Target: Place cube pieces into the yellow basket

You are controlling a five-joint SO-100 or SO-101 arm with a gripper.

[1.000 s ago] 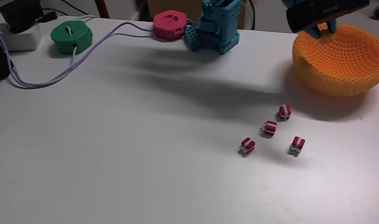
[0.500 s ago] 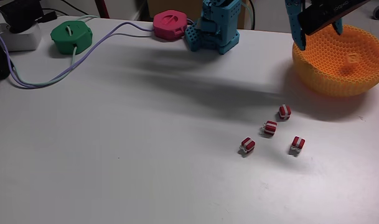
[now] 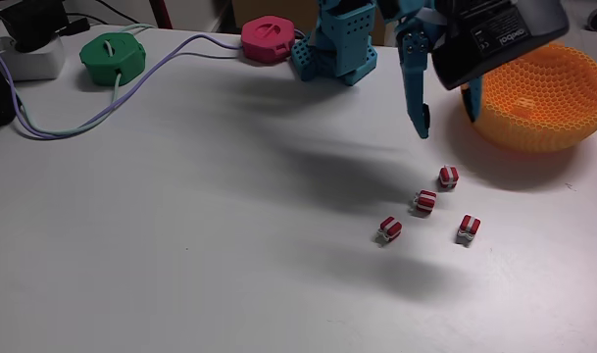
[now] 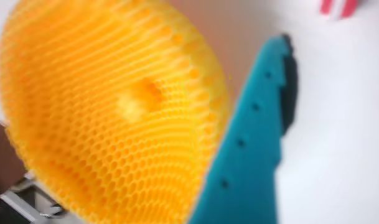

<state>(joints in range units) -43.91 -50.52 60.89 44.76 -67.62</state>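
The blue two-finger gripper (image 3: 445, 116) hangs above the white tabletop (image 3: 200, 245) just left of the large round orange-yellow honeycomb-mesh basket (image 3: 543, 103) in the fixed view; its jaws stand apart with nothing between them. In the wrist view a small yellow-orange cube (image 4: 138, 99) lies in the basket's bottom, blurred but distinct. The four tiny red-and-white striped cubes sit on the table in a loose cluster, apart from one another, below the gripper in the fixed view — nearest (image 3: 448, 176), then (image 3: 425, 201), (image 3: 468, 228) and (image 3: 390, 229). The nearest one lies almost straight under the fingertips, towards the camera; a short descent would likely bring the jaws around it. Being a cube, it has no long axis to match — only its faces need squaring to the fingers.
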